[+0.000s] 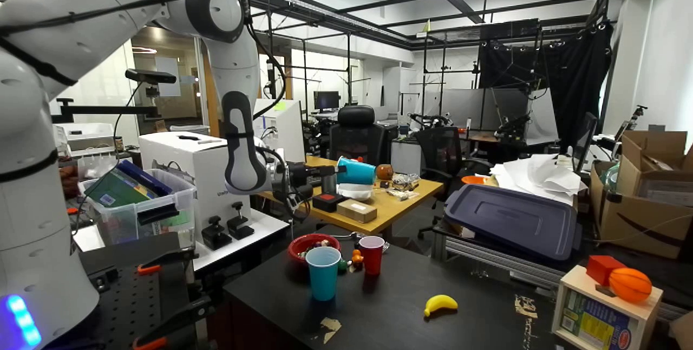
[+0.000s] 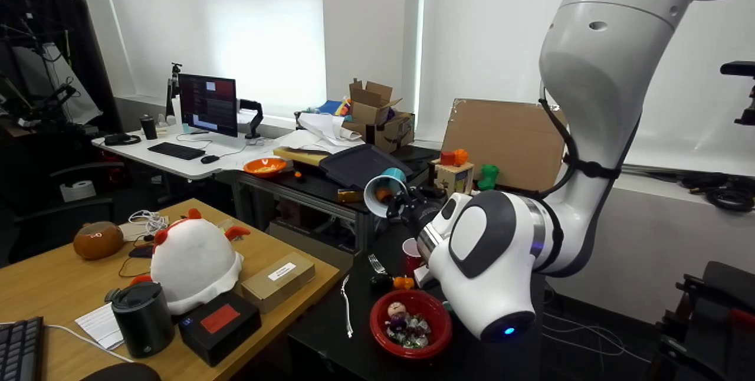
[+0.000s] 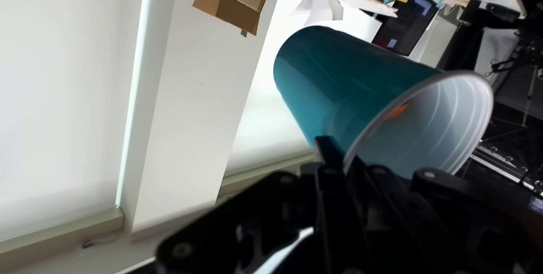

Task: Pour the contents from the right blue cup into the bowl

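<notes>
The fingers [image 3: 328, 152] pinch the blue cup [image 3: 335, 83] by its rim; a slip could spill contents [image 2: 383, 194] past the bowl [image 2: 408, 352] below them.

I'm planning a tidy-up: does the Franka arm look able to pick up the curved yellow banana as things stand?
Probably not: its gripper is occupied, holding the tilted blue plastic cup. The curved yellow banana lies uncovered on the black table.

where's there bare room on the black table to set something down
Bare: the black table between the standing blue cup, red cup and banana; also from the banana to the tan scraps. Crowded: around the red bowl, with the orange toy and both those cups close by.
</notes>
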Available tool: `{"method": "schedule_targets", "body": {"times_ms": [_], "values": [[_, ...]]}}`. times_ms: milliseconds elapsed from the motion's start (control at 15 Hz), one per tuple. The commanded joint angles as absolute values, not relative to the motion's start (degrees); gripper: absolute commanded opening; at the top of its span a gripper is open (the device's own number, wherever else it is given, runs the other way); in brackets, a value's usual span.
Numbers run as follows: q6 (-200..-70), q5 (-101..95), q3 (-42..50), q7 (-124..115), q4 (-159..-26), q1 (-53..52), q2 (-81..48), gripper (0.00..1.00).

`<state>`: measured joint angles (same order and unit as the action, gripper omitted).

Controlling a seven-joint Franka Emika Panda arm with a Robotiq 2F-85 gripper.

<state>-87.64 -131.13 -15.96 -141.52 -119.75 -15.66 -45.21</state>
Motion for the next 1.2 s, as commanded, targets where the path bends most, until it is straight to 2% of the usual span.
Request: {"method": "schedule_targets", "body": {"times_ms": [0, 400, 467, 800, 1133], "values": [[-82.9, -129.5, -16.5, -142.9, -120.9, -16.1, -44.9, 0.01], [-77.8, -129.6, -15.9, -141.1, -121.0, -17.1, -45.6, 0.01], [-80.3, -132.3, -13.2, -145.8, -126.7, -12.6, -42.5, 0.01], [-78.5, -137.9, -6.5, -148.7, -129.8, -7.7, -42.6, 0.01], [-82.7, -139.1, -6.8, -148.8, -130.6, -2.4, -41.5, 0.01]]}}
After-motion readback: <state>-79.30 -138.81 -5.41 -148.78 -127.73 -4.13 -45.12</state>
